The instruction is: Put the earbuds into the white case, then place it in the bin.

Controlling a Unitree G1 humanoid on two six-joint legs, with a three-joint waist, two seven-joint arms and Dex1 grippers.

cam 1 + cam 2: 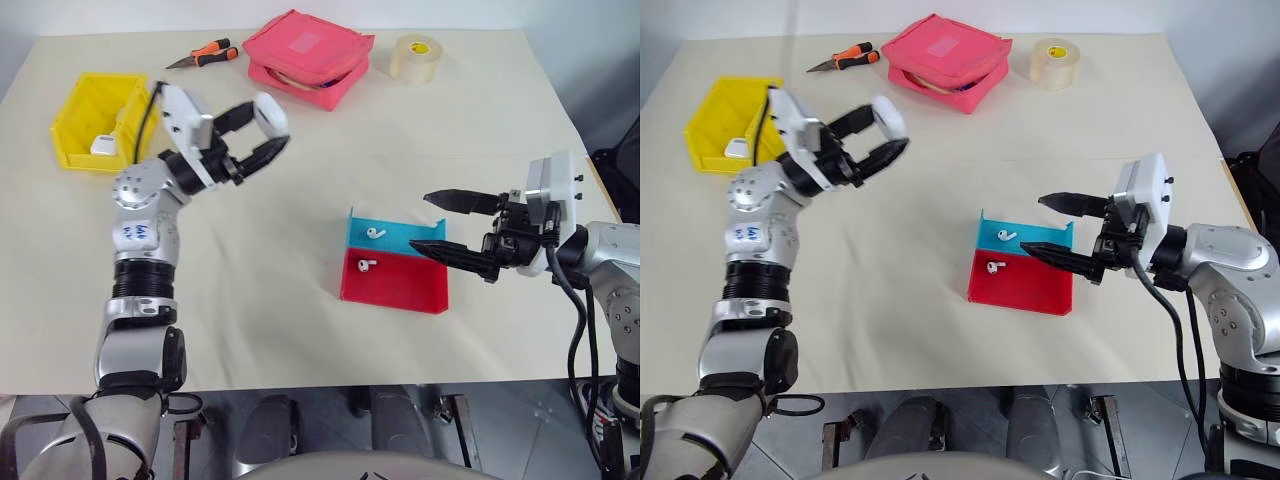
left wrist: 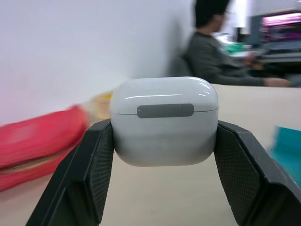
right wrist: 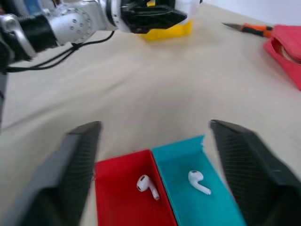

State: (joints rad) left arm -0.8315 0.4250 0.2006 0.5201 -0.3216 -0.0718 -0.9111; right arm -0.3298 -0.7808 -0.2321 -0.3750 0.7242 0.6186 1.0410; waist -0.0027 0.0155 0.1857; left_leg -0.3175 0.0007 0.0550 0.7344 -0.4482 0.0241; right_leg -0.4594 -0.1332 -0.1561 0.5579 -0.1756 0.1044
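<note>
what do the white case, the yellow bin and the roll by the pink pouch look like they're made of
White case: looks like glossy hard plastic, with bright reflections on its rounded top; a matte grey strip crosses the seam. Yellow bin: likely moulded plastic, with rigid thin walls and an even, slightly shiny colour. Roll: probably clear or tan packing tape, translucent and shiny, wound around a core.

Table [image 1: 300, 330]: rectangular, cream-beige matte top, evenly lit, soft shadows. Floor [image 1: 540, 425]: grey, seen past the table's near edge. Wall [image 2: 70, 47]: plain white, beyond the far edge. Person [image 2: 216, 52]: seated beyond the table in a dark grey top, arm resting on a surface. Monitor [image 2: 282, 33]: blurred, with a pink-lit screen, in front of the person.
</note>
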